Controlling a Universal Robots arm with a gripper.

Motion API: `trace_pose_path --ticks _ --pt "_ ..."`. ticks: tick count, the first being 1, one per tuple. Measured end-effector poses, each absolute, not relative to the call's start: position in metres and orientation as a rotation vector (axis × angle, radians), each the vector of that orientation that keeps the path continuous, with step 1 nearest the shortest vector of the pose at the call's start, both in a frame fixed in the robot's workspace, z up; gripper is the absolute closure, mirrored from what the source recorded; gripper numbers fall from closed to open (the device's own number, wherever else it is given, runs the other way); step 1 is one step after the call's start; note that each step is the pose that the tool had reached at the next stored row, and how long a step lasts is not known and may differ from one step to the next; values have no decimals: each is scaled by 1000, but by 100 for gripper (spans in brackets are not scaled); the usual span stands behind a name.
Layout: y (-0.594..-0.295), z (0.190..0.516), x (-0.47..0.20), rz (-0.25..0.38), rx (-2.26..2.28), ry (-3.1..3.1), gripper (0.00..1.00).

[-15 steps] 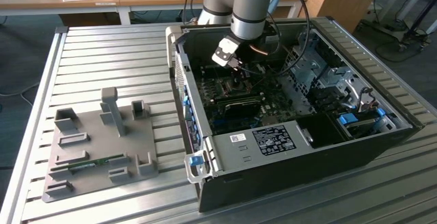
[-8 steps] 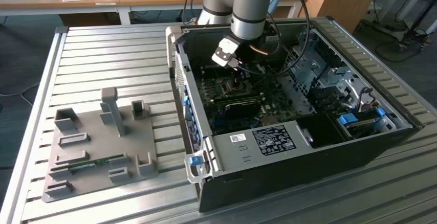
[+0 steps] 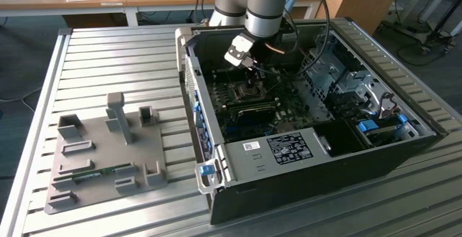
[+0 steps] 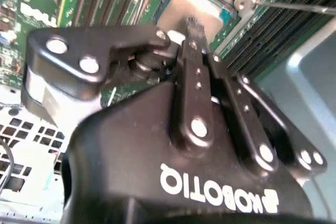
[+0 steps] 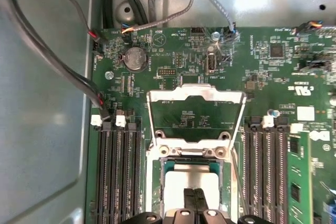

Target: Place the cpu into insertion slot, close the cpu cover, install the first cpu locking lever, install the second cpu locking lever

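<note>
Silver-grey and flat, the cpu [image 5: 191,178] lay inside the insertion slot [image 5: 156,182] on the green motherboard [image 5: 283,77]. Its metal top faced up and its edges ran parallel to the slot's rim. Being square, it had no long axis to speak of. The pincer [image 5: 196,203] stood right over it with both fingertips [image 5: 190,200] brought together, no gap between them and nothing gripped. Whether the tips touched the metal top or hung just clear of it I could not tell. In the exterior view the pincer [image 3: 250,85] reached down into the open computer case [image 3: 325,161] on the slatted counter [image 3: 108,58].

The cpu cover [image 5: 195,96] was swung open. Its hinge edge sat just beside the slot and its free edge pointed away, toward the coin battery [image 5: 136,56]. From hinge to free edge the frame ran in line with the memory slots [image 5: 118,171] on either side.

As I judged it, the main risk was the closed tips bearing down off-centre and skewing the chip on its contacts. If the chip were not flush, the cover would clamp it crooked. The cover itself was thin, so a push near one corner could slip off it. The locking lever [image 4: 299,8], a thin rod beside the slot, looked likely to catch a finger.
</note>
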State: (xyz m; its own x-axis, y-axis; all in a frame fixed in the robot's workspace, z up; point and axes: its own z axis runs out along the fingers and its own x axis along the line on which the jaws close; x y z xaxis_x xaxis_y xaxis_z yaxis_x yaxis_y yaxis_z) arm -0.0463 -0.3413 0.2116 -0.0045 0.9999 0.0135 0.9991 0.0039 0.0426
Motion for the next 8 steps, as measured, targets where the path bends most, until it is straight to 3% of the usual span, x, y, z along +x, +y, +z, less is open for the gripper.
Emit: trace_pose_path --ticks 8 --pt "-341 224 -46 62 2202 2211 89"
